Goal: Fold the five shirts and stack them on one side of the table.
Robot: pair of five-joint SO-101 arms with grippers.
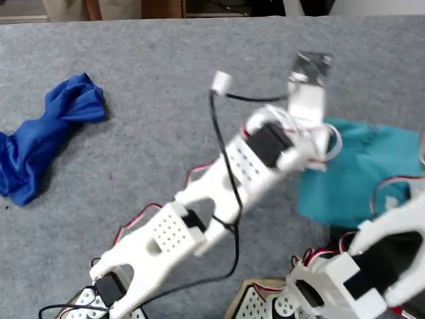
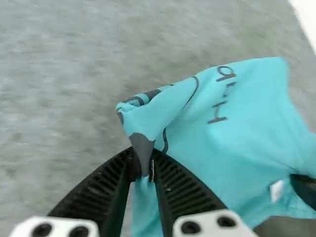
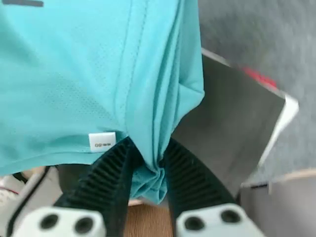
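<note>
**Fig.** Two-arm rig at grey bench (image 1: 166, 60).

- **L tool** (image 2: 142, 167): ribbed fingers closed on a bunched fold of the teal shirt (image 2: 237, 143), cloth pinched between them.
- **R tool** (image 3: 148, 154): likewise clamped on a gathered edge of same shirt, just beside its small white label (image 3: 101, 140).
- **Teal shirt:** held up off bench between both grippers, at right side in high view, partly hidden by L arm (image 1: 219, 186) near its wrist. Dark print (image 2: 219, 94) shows on the face seen from L wrist.
- **Blue shirt** (image 1: 46, 136): crumpled, unfolded heap at far left of bench, well apart from teal shirt & both arms.
- **Arms:** L arm runs diagonally across bench centre. R arm (image 1: 372, 266) sits at lower-right corner, next to teal shirt's near edge.
</note>
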